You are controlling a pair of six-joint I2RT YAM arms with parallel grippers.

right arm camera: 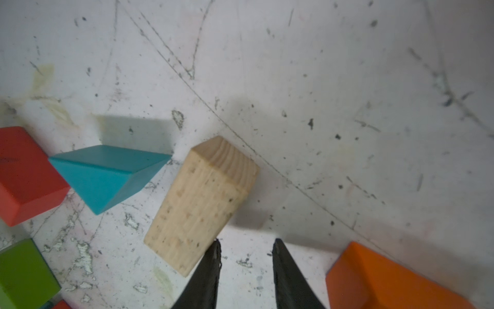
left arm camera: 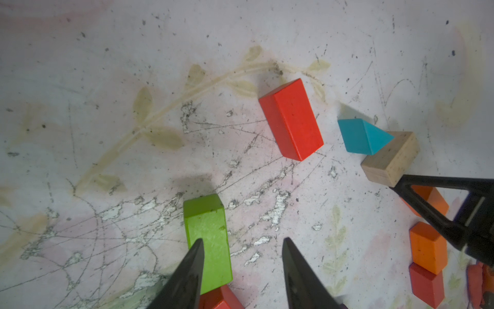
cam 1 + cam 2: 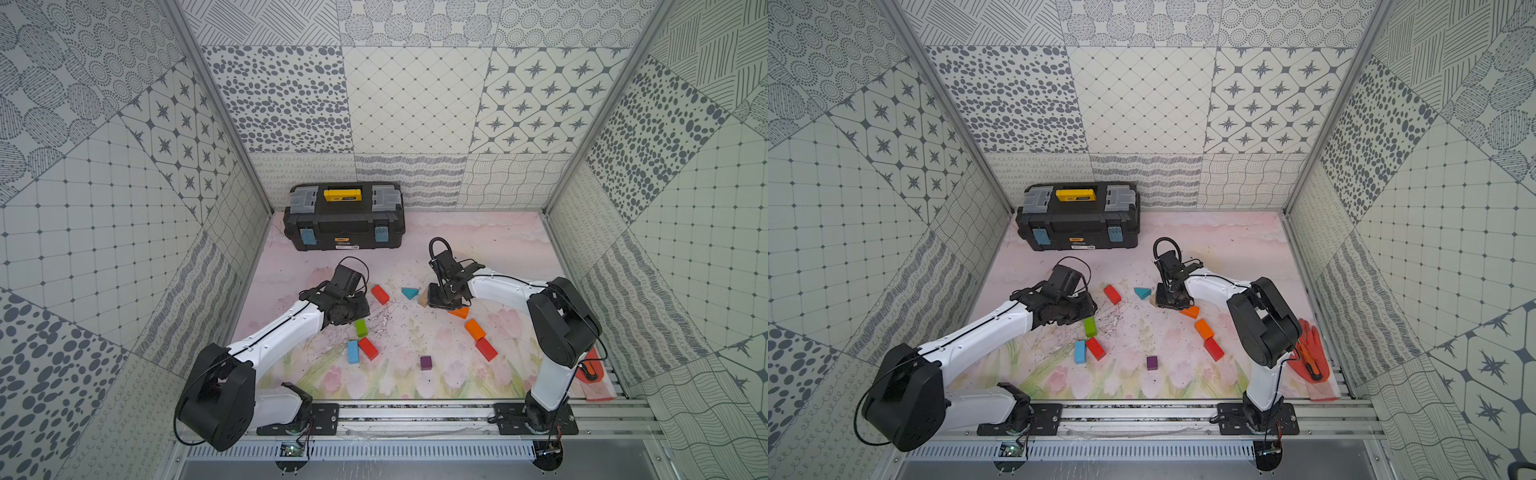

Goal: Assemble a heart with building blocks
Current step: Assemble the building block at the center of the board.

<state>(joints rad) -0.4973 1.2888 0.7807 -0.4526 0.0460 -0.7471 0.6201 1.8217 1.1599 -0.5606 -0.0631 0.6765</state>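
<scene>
On the scratched pink floral tabletop [image 3: 498, 249], ten small painted wooden building blocks [image 3: 368, 348] lay in a loose, gapped ring, the unfinished heart [image 3: 474, 329], with a small purple cube [image 3: 425, 362] alone at its near point. At the far side, the right end effector [image 1: 247, 240] hung low with its jaws narrowly apart and nothing between them. One fingertip [image 1: 211, 262] sat against the end of a plain pale-wood brick [image 1: 203, 203]. That brick lay just beside a teal triangular prism [image 1: 107, 174], their corners nearly meeting, and a bright orange brick [image 1: 387, 281] lay close on the fingers' other side. The left end effector [image 2: 242, 239] stood moderately open and empty, one finger overlapping a lime-green brick [image 2: 208, 227]; contact could not be told.

The step in hand appeared to be nudging the wood brick into the heart's upper lobe. Doing it well would probably mean pushing slowly along the brick's length with the tips kept low. The push should stop as the brick's corner met the triangle without shifting it, with the brick angled to mirror the long red brick [image 2: 291, 120] beyond the triangle.
</scene>
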